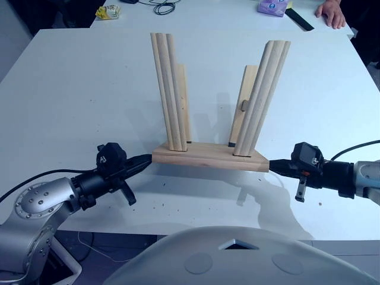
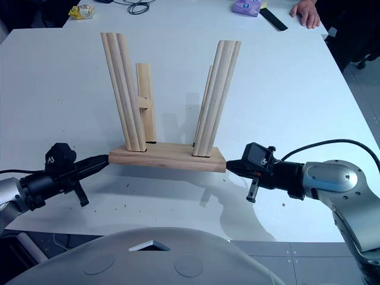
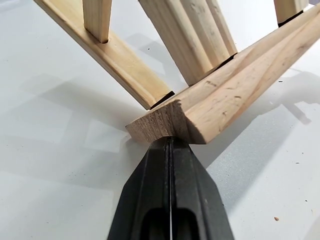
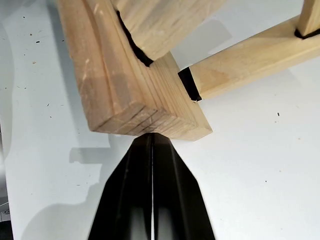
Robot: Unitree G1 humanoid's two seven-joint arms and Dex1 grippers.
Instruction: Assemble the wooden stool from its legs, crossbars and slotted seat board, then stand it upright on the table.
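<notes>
Touching seat board (image 1: 208,155) ends: left tool (image 1: 147,158), right tool (image 1: 273,165).

The white worktop (image 1: 71,89) has a small yellow packet (image 1: 108,12) far off at 11 o'clock. A black cable (image 1: 163,6) lies curled at 12 o'clock. At 1 o'clock sits a purple pack (image 1: 273,7) with a flat black strip (image 1: 300,21) just beside it, and tiny dark crumbs (image 1: 158,206) are sprinkled at 7 o'clock.

One pale wooden stool (image 1: 208,119), inverted at mid-worktop (image 1: 71,107): slotted seat board (image 1: 208,158) lowermost, grooved legs (image 1: 169,89) splayed upward.
</notes>
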